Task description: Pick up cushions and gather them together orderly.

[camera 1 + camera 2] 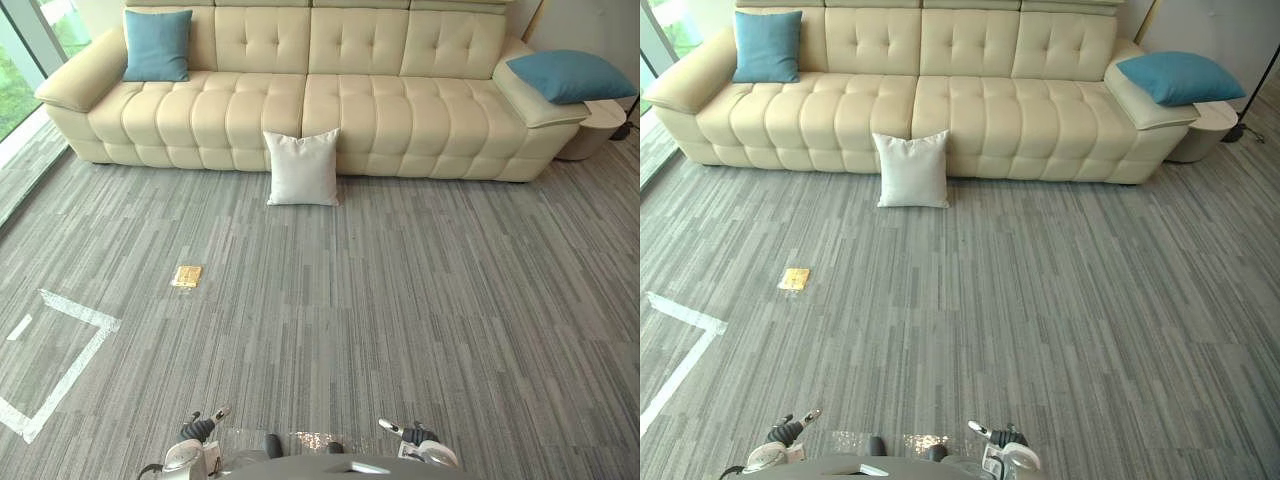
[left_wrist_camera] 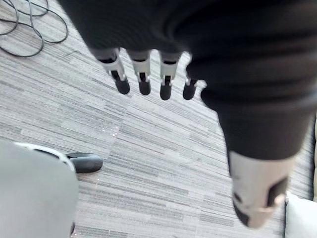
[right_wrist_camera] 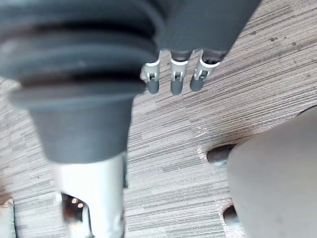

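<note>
Cushions sit well ahead of you across a wide stretch of carpet (image 1: 400, 300), none within reach of either robot hand. Count three: two blue and one white, all at the single cream sofa (image 1: 400, 110).

Starting at your far left, one white tape outline (image 1: 75, 345) marks the carpet. Beyond it, the left blue cushion (image 1: 157, 45) stands upright against the backrest at the sofa's left end. One small yellowish flat item (image 1: 186, 276) lies on the carpet, left of your straight line forward. Next, the white cushion (image 1: 302, 168) stands on its edge on the carpet. It leans back against the sofa front near the middle, its broad face turned toward you. At the far right, the right blue cushion (image 1: 570, 75) lies on the armrest with its long axis running across your view, just beside one round side table (image 1: 600, 125).

Your left robot hand (image 2: 144, 84) hangs with fingers straight and relaxed, holding nothing. Your right robot hand (image 3: 176, 82) is likewise slack and empty over the carpet.

The white cushion is the nearest and lies almost straight ahead, a shade to your left. I judge the left arm marginally better placed, though you would need to close the distance first.
</note>
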Motion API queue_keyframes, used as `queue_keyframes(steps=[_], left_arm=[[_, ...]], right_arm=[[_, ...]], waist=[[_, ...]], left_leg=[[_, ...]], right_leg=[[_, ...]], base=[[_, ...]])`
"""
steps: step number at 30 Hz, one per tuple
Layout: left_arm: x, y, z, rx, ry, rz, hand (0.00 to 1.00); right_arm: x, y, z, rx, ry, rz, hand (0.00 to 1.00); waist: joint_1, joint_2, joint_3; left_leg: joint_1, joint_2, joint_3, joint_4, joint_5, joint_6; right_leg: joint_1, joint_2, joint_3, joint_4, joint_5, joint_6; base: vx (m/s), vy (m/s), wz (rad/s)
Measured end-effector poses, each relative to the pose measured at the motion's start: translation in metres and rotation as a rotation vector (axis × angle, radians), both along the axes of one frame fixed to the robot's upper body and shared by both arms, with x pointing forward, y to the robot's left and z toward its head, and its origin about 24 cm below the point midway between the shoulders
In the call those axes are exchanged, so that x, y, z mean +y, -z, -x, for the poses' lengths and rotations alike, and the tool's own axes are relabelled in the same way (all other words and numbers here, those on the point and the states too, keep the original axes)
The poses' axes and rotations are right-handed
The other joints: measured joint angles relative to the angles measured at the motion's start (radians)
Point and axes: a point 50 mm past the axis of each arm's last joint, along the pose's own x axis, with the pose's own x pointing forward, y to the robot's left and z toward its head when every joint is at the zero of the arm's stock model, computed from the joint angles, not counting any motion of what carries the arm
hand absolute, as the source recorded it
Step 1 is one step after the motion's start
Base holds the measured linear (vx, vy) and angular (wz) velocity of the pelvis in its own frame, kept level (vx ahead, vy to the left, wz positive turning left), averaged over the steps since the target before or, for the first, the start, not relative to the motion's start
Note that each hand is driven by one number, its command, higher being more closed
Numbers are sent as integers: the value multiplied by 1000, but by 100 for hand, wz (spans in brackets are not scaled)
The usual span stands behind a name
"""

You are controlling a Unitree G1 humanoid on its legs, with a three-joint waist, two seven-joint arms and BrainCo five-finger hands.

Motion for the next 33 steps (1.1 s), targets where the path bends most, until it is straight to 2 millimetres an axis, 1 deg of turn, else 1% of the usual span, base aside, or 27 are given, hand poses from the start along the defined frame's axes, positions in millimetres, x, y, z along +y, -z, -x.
queue_keyframes(steps=[3,5,6,7,8,9,10,11,12,13,15,17,18,19,20,21,22,23,24,25,26,27,28,29,30,31,33], left_arm=[[-1,-1,-5,-6,37,-11,0],[-2,-1,-5,-7,41,-11,0],[-2,-2,-8,-13,55,-14,0],[-2,-3,-11,-21,68,-18,0],[-3,-3,-11,-22,78,-18,0],[-6,-3,-12,-21,100,-19,0],[-7,-3,-14,-24,110,-19,0],[-6,-4,-14,-22,115,-22,0],[-5,-4,-15,-19,118,-26,0],[-5,-3,-14,-16,117,-26,0],[-6,-3,-16,-14,125,-23,0],[-7,-3,-17,-14,133,-22,0],[-9,-4,-20,-16,143,-21,0],[-9,-4,-22,-19,147,-21,0],[-9,-4,-22,-20,152,-23,0],[-9,-5,-24,-25,159,-25,0],[-8,-5,-23,-21,163,-29,0],[-9,-3,-19,-12,156,-22,0],[-11,-3,-20,-14,149,-15,0],[-17,-2,-19,-15,140,2,0],[-20,-2,-18,-14,135,11,0],[-22,-1,-17,-16,120,22,0],[-23,-2,-19,-27,104,29,0],[-23,-2,-20,-31,96,30,0],[-22,-4,-22,-45,86,29,0],[-21,-6,-25,-64,69,29,0],[-20,-10,-31,-99,52,29,0]], right_arm=[[0,-1,-2,-12,16,-7,0],[0,-1,-3,-18,26,-11,0],[-1,-1,-3,-22,28,-9,0],[-2,-3,-5,-30,29,-5,0],[-3,-3,-6,-38,29,-1,0],[-4,-5,-10,-56,27,4,0],[-6,-7,-12,-68,27,11,0],[-6,-8,-14,-78,26,13,0],[-6,-10,-18,-97,28,14,0],[-6,-10,-19,-99,28,14,0],[-5,-13,-28,-125,15,13,0],[-6,-16,-36,-148,3,18,0],[-7,-20,-46,-174,0,21,0],[-7,-21,-48,-181,-2,21,0],[-6,-22,-51,-188,-3,19,0],[-5,-23,-53,-194,-2,16,0],[-6,-23,-53,-194,0,18,0],[-7,-23,-51,-195,7,20,0],[-8,-24,-53,-206,8,22,0],[-14,-27,-56,-226,18,38,0],[-16,-29,-57,-232,22,43,0],[-18,-29,-57,-237,38,45,0],[-18,-28,-55,-232,44,43,0],[-18,-28,-53,-228,44,42,0],[-16,-26,-48,-222,46,39,0],[-13,-24,-41,-209,45,32,0],[-10,-23,-38,-201,35,30,0]], waist=[[8,0,2],[7,0,4],[6,-1,10],[7,-1,21],[7,3,25],[5,11,30],[4,13,35],[3,15,40],[-2,9,48],[-6,9,48],[-20,12,53],[-31,21,68],[-45,31,88],[-51,31,94],[-55,22,108],[-59,10,119],[-67,7,121],[-76,1,122],[-79,13,125],[-74,47,123],[-72,64,119],[-75,81,119],[-79,89,122],[-78,90,123],[-74,91,123],[-64,89,124],[-47,82,128]], left_leg=[[-18,-2,21,6,-18,3],[-25,-8,26,16,-41,10],[-36,-10,25,63,-78,16],[-35,-9,26,108,-118,23],[-33,-7,28,125,-131,23],[-17,-2,33,155,-153,42],[-2,-6,34,162,-160,52],[8,-9,33,165,-170,55],[41,-7,21,169,-193,55],[52,-4,15,168,-200,54],[104,15,4,131,-215,43],[131,34,0,107,-224,30],[151,58,-13,95,-231,21],[153,66,-21,94,-234,16],[164,65,-30,92,-234,16],[180,60,-49,92,-241,4],[201,61,-70,92,-257,-21],[241,71,-100,94,-277,-42],[249,84,-103,105,-277,-42],[240,116,-103,162,-275,-46],[222,134,-102,201,-270,-55],[169,162,-107,320,-241,-99],[90,194,-128,499,-187,-132],[55,209,-136,587,-147,-147],[-5,244,-145,778,-127,-188],[-52,280,-116,937,-133,-187],[-126,313,-39,1066,-170,-162]], right_leg=[[-33,-3,23,18,-12,14],[-64,-10,24,74,-51,21],[-90,-22,21,155,-93,42],[-125,-34,4,278,-141,79],[-151,-37,-9,347,-155,83],[-228,-54,-45,547,-169,81],[-275,-75,-77,655,-185,66],[-303,-96,-102,724,-202,60],[-342,-132,-159,822,-249,57],[-354,-141,-178,833,-264,55],[-413,-151,-245,775,-281,51],[-461,-136,-280,674,-254,30],[-499,-108,-295,523,-174,18],[-512,-99,-297,438,-125,19],[-520,-95,-291,337,-60,24],[-525,-93,-262,270,-12,31],[-528,-89,-218,235,19,27],[-520,-79,-164,256,110,-20],[-525,-72,-167,296,130,-29],[-544,-57,-181,365,98,-54],[-546,-46,-191,381,73,-60],[-534,-27,-205,390,37,-68],[-492,-9,-218,378,4,-81],[-467,2,-218,369,-11,-85],[-392,27,-221,346,-35,-102],[-305,46,-227,323,-58,-114],[-199,58,-222,286,-93,-118]], base=[[42,15,-26],[76,38,-9],[146,69,-2],[116,49,-1],[148,75,-8],[181,75,-6],[181,75,-3],[295,80,5],[230,56,11],[352,64,19],[393,10,17],[339,-31,15],[418,-87,29],[439,-105,43],[479,-162,49],[403,-161,60],[634,-306,76],[525,-284,63],[632,-371,43],[415,-274,7],[536,-360,1],[556,-360,5],[558,-342,10],[570,-295,13],[567,-264,8],[555,-255,6],[466,-213,5]])
